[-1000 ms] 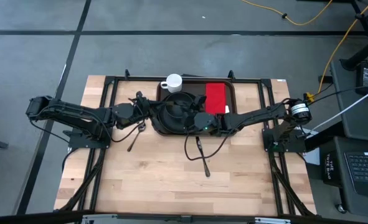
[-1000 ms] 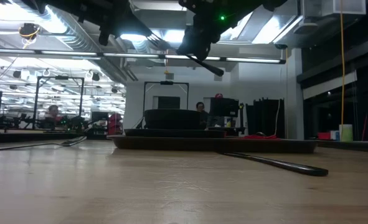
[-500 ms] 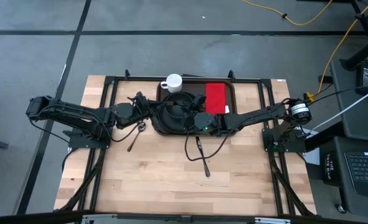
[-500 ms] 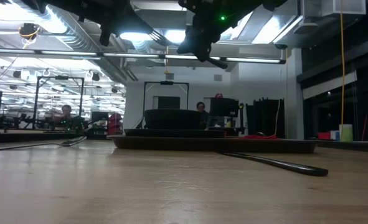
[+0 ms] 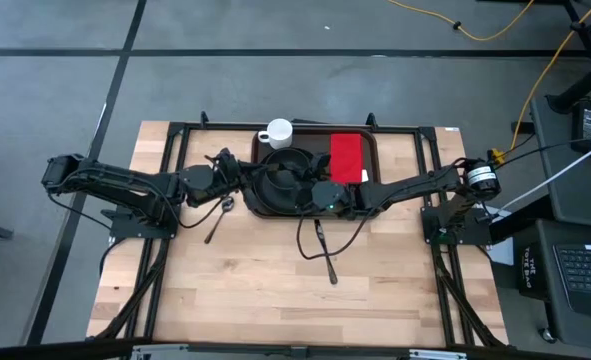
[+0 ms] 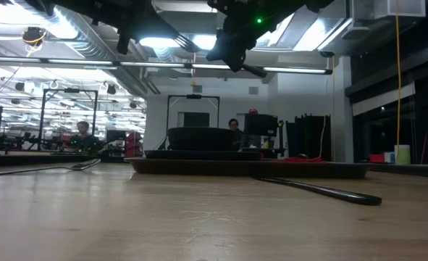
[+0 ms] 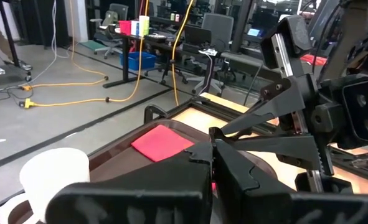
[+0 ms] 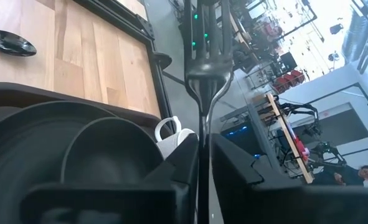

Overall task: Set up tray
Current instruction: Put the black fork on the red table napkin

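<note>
Right hand (image 5: 310, 190): over the near edge of the tray, above the black plate; its two fingers (image 8: 240, 165) are pressed onto the handle of a fork (image 8: 205, 68), which sticks out forward between them, tines away from the wrist.
Left hand (image 5: 237, 172): at the tray's left end, just across the plate from the right hand; its fingers (image 7: 246, 180) are pressed together with nothing seen between them.
Tray (image 5: 369, 150): dark brown, lying flat at the far middle of the surface, under and ahead of both hands.
Plate (image 5: 275, 195): round and black, on the tray's left part, directly below the right hand, with a dark bowl (image 8: 109, 155) resting in it.
Napkin (image 5: 347, 157): red, flat on the tray's right part, just beyond the right hand.
Mug (image 5: 276, 133): white, at the tray's far rim, beyond both hands.
Spoon (image 5: 219, 215): dark, on the bare surface just nearer than the left hand.
Knife (image 5: 325, 252): dark, on the surface nearer than the right hand, well apart from it.
Surface (image 5: 245, 290): light wood.
</note>
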You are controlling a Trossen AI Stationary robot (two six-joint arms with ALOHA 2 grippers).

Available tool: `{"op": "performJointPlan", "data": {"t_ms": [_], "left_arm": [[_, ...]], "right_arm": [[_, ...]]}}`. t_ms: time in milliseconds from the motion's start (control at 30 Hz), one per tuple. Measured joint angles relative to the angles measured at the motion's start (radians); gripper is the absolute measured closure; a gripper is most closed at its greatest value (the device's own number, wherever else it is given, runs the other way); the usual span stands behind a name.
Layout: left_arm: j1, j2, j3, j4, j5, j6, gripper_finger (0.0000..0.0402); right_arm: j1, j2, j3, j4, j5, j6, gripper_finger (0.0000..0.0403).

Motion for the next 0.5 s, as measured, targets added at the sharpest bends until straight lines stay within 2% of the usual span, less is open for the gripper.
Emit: {"op": "performJointPlan", "data": {"t_ms": [267,500], "left_arm": [[0.0,0.0,0.0,0.0,0.001,-0.001,0.04],[0.0,0.0,0.0,0.0,0.015,-0.015,0.04]], "right_arm": [[0.0,0.0,0.0,0.0,0.0,0.0,0.0386],[0.0,0.0,0.0,-0.001,0.003,0.002,0.0382]]}}
